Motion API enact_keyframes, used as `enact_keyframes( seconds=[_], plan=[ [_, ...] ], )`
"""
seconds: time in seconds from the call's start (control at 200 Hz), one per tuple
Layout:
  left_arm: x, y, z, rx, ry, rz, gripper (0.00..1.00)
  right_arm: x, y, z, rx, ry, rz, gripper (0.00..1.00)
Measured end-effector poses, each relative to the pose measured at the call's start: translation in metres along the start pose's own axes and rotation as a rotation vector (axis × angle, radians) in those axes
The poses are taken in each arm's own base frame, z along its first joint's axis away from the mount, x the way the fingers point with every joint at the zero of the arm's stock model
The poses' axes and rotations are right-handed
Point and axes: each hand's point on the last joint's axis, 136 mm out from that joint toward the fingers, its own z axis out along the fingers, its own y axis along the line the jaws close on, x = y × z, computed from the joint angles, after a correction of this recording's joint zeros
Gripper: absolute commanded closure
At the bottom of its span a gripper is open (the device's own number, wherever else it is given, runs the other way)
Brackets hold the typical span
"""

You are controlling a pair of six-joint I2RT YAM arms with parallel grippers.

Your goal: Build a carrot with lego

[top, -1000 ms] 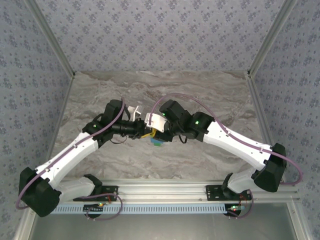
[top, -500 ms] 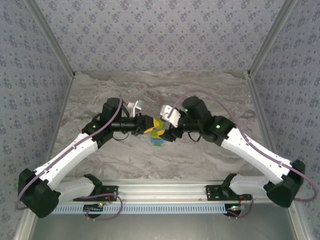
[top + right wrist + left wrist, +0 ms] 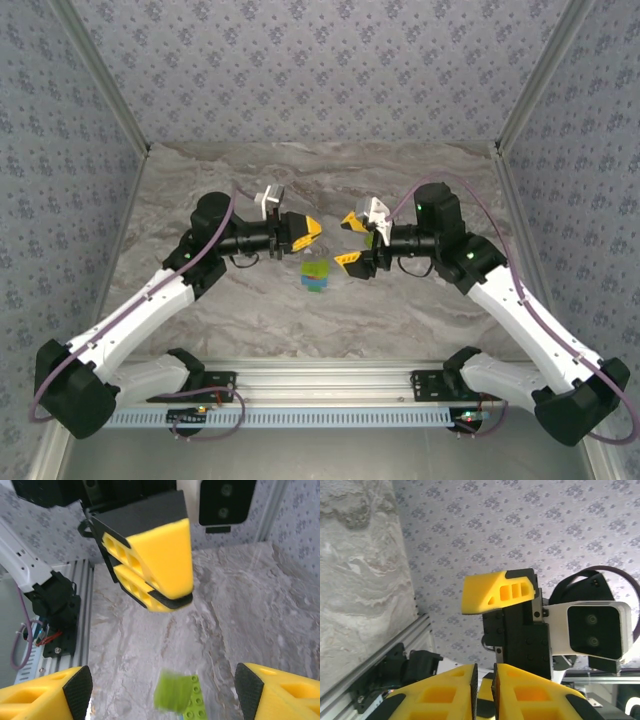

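Top external view puts the left gripper (image 3: 305, 229) with its yellow tips slightly apart, holding nothing. The right gripper (image 3: 349, 240) faces it with fingers spread wide, also holding nothing. The two are near each other but apart. The carrot (image 3: 316, 274), a small clump of yellow-green and blue bricks, sits just toward the bases from the gap between them, touching neither gripper. In the right wrist view it shows blurred between the open fingers. The table (image 3: 420, 170) stretches wide on every side of the carrot. Its back edge, its side edges and the near rail (image 3: 330, 375) stand well apart from both grippers.
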Motion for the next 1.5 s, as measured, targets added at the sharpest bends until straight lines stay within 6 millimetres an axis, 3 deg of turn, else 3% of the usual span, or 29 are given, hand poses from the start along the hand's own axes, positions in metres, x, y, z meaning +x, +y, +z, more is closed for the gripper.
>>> enact_keyframes(
  seconds=[0.285, 0.335, 0.395, 0.49, 0.665, 0.77, 0.894, 0.989, 1.074, 1.294, 1.504],
  plan=[
    [0.003, -0.004, -0.001, 0.020, 0.003, -0.021, 0.76, -0.004, -0.008, 0.003, -0.001, -0.030, 0.003, 0.20],
    [0.006, -0.002, -0.003, 0.001, 0.005, -0.016, 0.68, -0.004, -0.009, 0.002, 0.005, -0.028, 0.004, 0.20],
    [0.006, -0.002, -0.008, -0.024, 0.001, -0.005, 0.51, 0.002, -0.009, 0.001, 0.017, -0.020, 0.009, 0.20],
    [0.000, -0.008, -0.026, -0.070, -0.040, 0.032, 0.36, 0.022, -0.006, -0.001, 0.038, 0.012, 0.043, 0.21],
    [-0.036, -0.007, -0.082, -0.217, -0.244, 0.091, 0.31, 0.070, 0.002, 0.001, 0.111, 0.116, 0.171, 0.23],
    [-0.052, 0.017, -0.118, -0.326, -0.357, 0.054, 0.30, 0.086, 0.023, 0.020, 0.102, 0.197, 0.207, 0.22],
    [-0.064, 0.064, -0.151, -0.451, -0.442, -0.049, 0.29, 0.113, 0.051, 0.056, 0.066, 0.328, 0.248, 0.22],
    [-0.062, 0.100, -0.169, -0.548, -0.468, -0.135, 0.28, 0.141, 0.055, 0.081, 0.101, 0.447, 0.294, 0.21],
    [-0.058, 0.120, -0.181, -0.607, -0.482, -0.180, 0.28, 0.166, 0.057, 0.098, 0.147, 0.532, 0.334, 0.20],
    [-0.052, 0.134, -0.200, -0.662, -0.517, -0.207, 0.28, 0.200, 0.068, 0.134, 0.240, 0.603, 0.420, 0.18],
    [-0.047, 0.140, -0.201, -0.674, -0.508, -0.214, 0.28, 0.198, 0.082, 0.175, 0.310, 0.596, 0.424, 0.19]
  ],
)
